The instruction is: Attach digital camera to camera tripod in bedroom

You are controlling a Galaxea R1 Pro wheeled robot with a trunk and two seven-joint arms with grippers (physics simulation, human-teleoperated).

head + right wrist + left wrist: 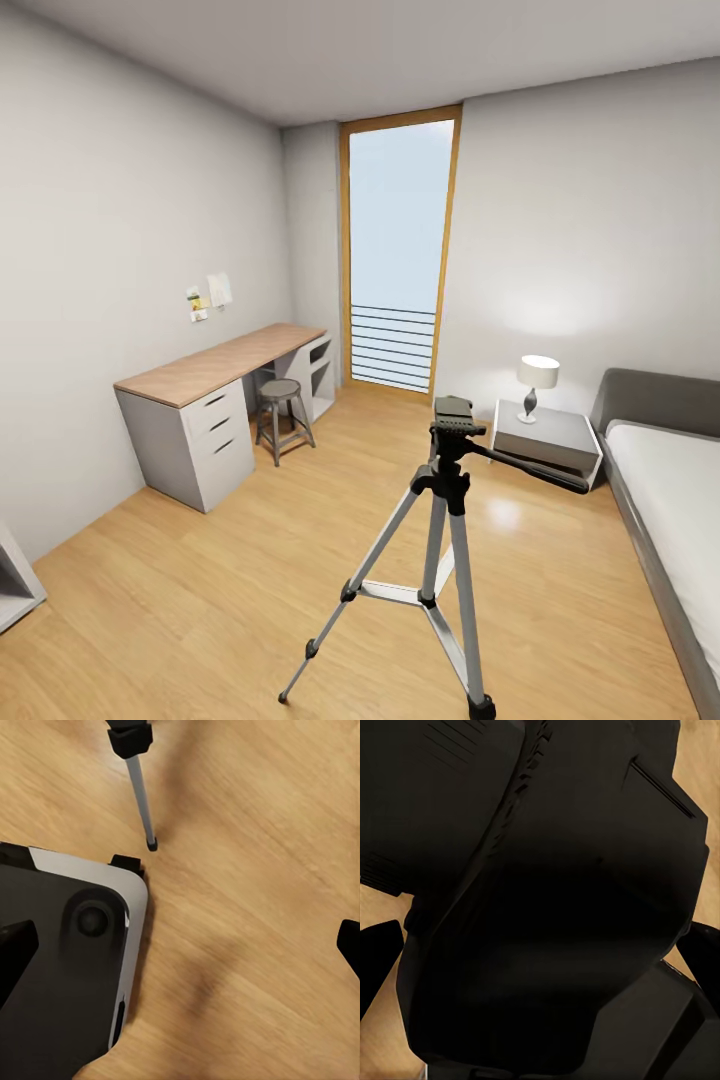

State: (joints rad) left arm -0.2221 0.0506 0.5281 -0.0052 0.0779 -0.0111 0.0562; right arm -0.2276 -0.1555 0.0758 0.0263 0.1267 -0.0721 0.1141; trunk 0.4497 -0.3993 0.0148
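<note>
The camera tripod (445, 520) stands on the bedroom's light wood floor just ahead of me. It has silver legs, a black head with a bare top plate (455, 408), and a pan handle pointing right. One tripod leg and its black foot (151, 842) pass in front of my right gripper (180, 945), which hangs open over the floor with nothing in it. My left gripper (540, 952) has its fingertips (376, 960) wide apart, open, against a large black body. The digital camera is this black body.
A wood-topped desk with white drawers (200, 400) and a grey round stool (281, 412) stand at the left wall. A nightstand with a lamp (545, 435) and a grey bed (670, 500) are at the right, the tall window (398, 255) behind. A black, silver-edged base corner (75, 967) is near the tripod foot.
</note>
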